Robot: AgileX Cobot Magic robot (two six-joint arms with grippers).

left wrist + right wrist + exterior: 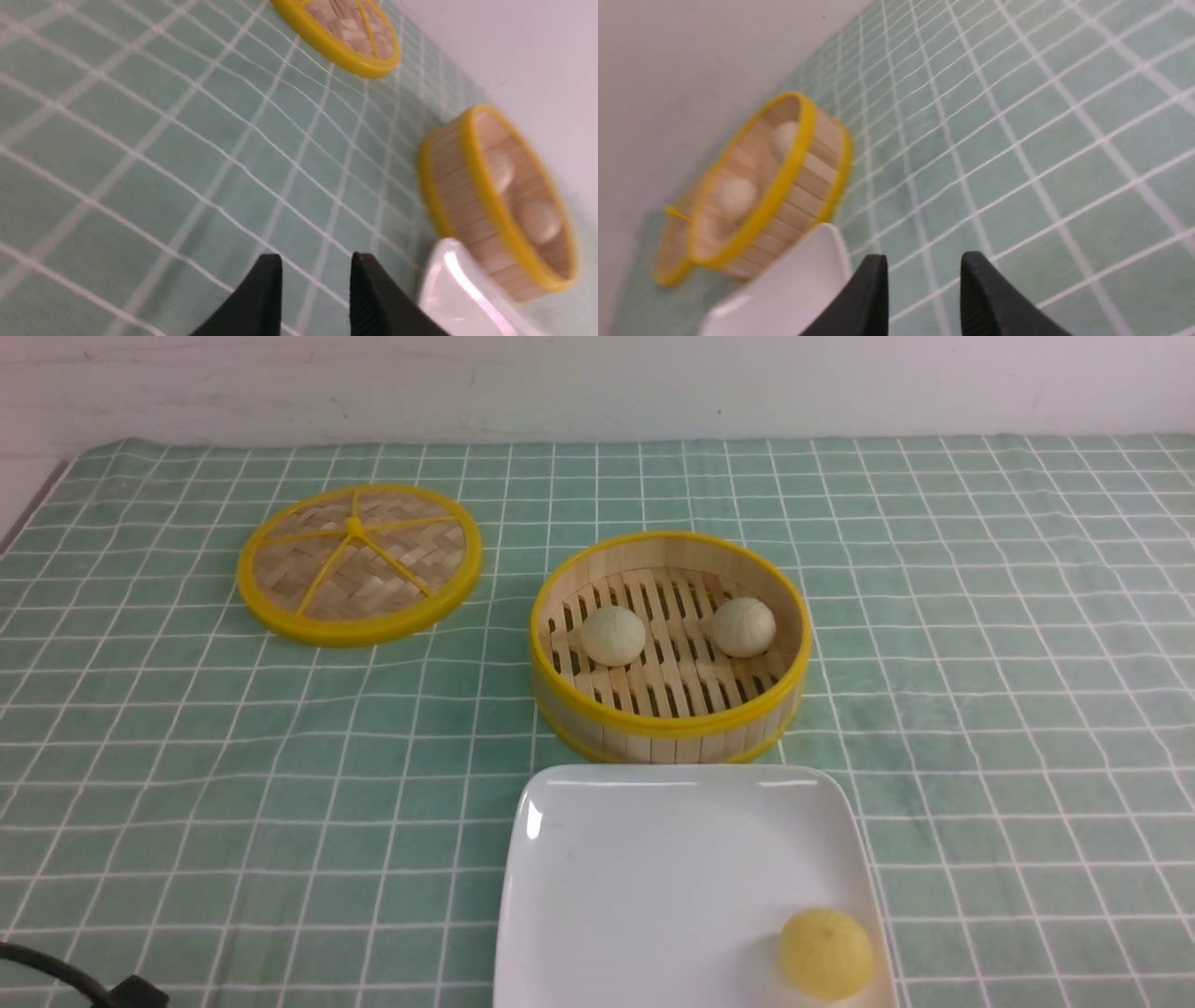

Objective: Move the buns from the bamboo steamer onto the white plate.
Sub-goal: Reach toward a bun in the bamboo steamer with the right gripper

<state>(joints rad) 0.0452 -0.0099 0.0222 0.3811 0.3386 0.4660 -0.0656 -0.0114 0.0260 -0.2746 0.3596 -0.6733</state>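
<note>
both buns (613, 636) are sitting apart on the slatted floor of the bamboo steamer (653, 744), just behind the white plate (644, 887). the left gripper (316, 262) and right gripper (923, 261) are hanging over the green cloth (187, 784), jaws parted, holding nothing.

Both buns (613, 636) (742, 626) sit in the steamer (667, 726) behind the white plate (644, 877).

Bright even light, soft shadows, glare on white plate (532, 821), wrist views blurred

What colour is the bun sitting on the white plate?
Bright yellow; the bun shows best in the front view.
</note>
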